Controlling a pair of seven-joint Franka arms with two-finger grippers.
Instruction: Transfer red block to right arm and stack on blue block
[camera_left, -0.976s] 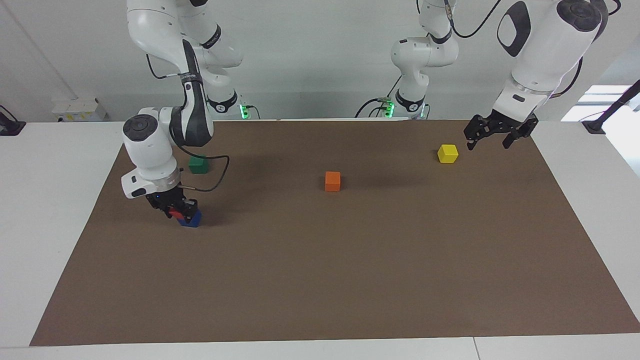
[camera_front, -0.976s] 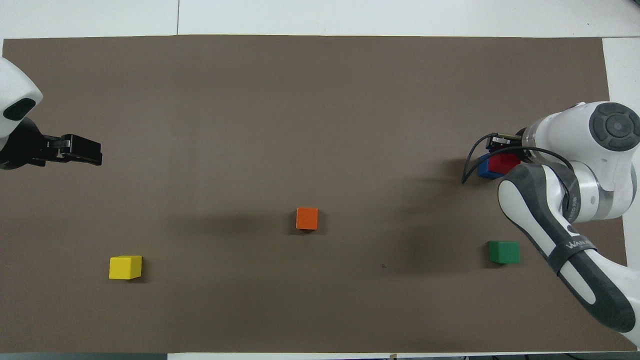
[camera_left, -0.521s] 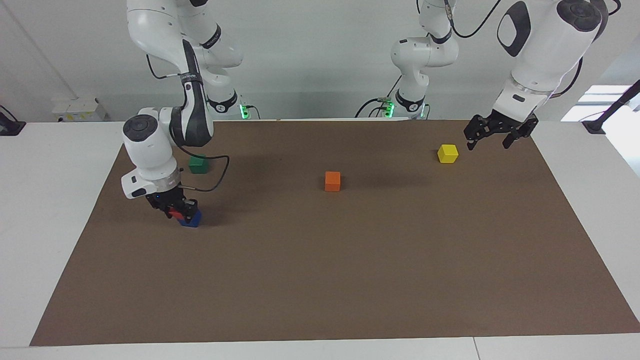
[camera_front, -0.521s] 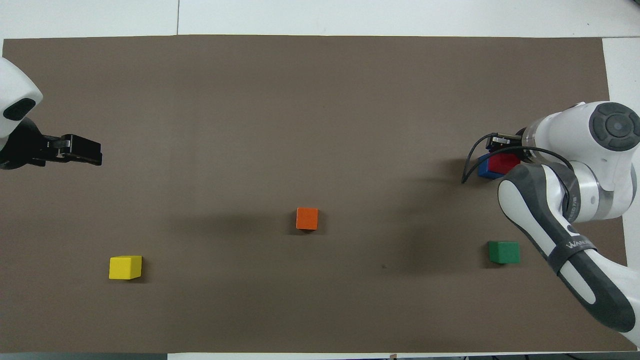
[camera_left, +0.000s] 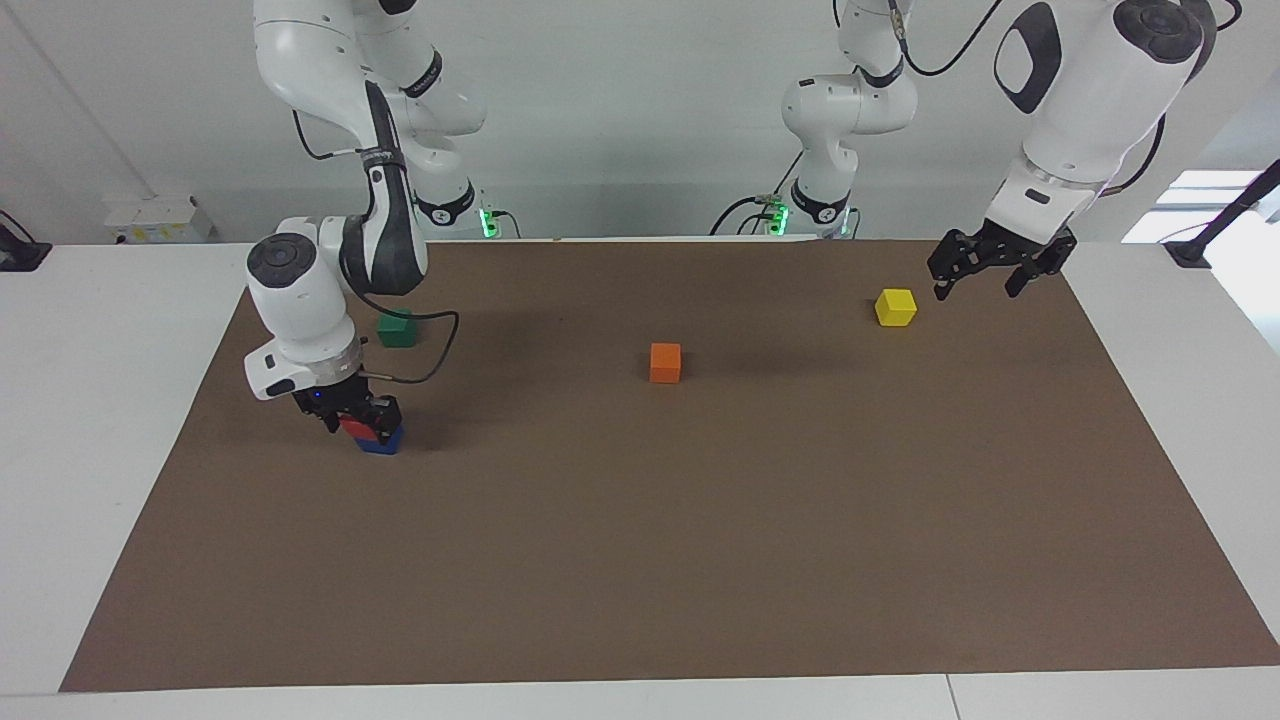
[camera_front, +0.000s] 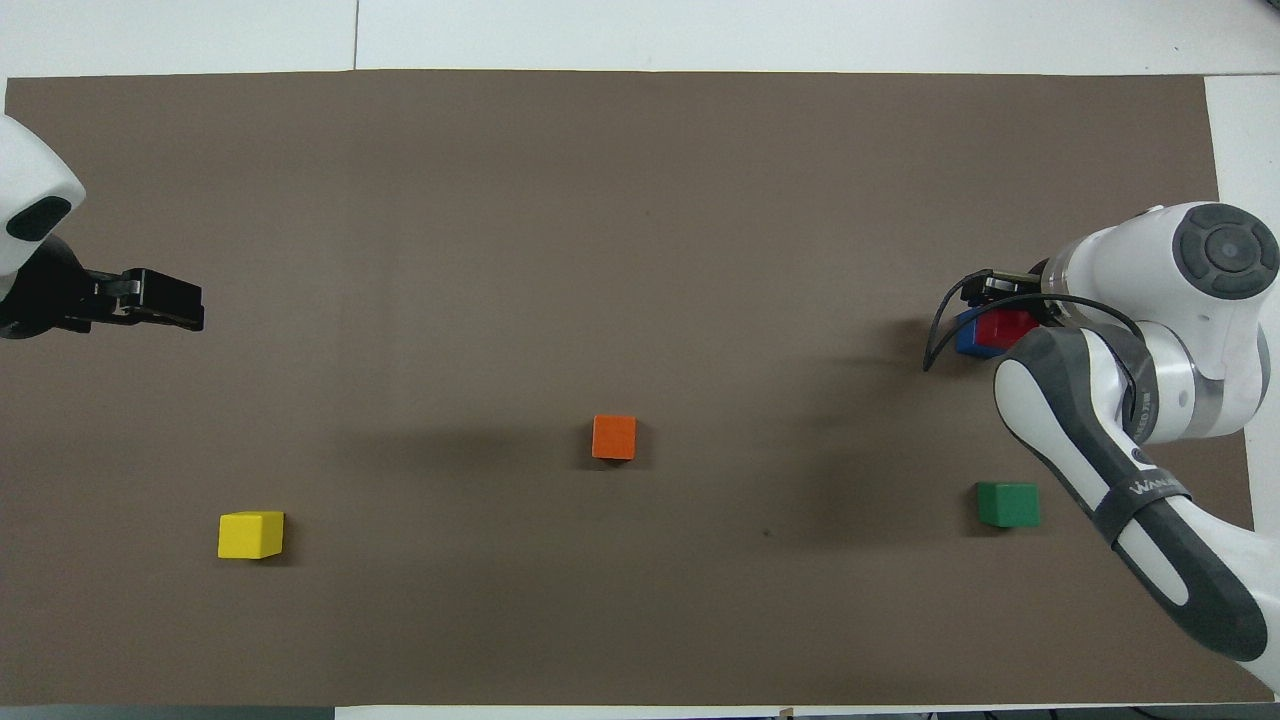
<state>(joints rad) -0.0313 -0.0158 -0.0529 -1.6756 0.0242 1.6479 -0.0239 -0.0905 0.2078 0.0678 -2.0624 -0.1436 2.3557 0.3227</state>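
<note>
- The red block (camera_left: 353, 428) sits on top of the blue block (camera_left: 382, 442) at the right arm's end of the brown mat (camera_left: 700, 560), farther from the robots than the green block (camera_left: 397, 329).
- The right gripper (camera_left: 352, 418) is down around the red block; its fingers flank the block, but I cannot tell whether they are pinching it or have let go.
- In the overhead view the right arm's wrist covers part of the stack, leaving 1 red face (camera_front: 1005, 327) and a blue edge (camera_front: 968, 336) showing.
- The left gripper (camera_left: 978, 282) waits in the air over the left arm's end of the mat, beside the yellow block (camera_left: 895, 307), with its fingers spread apart and nothing between them.
- The orange block (camera_left: 665, 362) lies alone near the mat's middle, well apart from the other 4 cubes.
</note>
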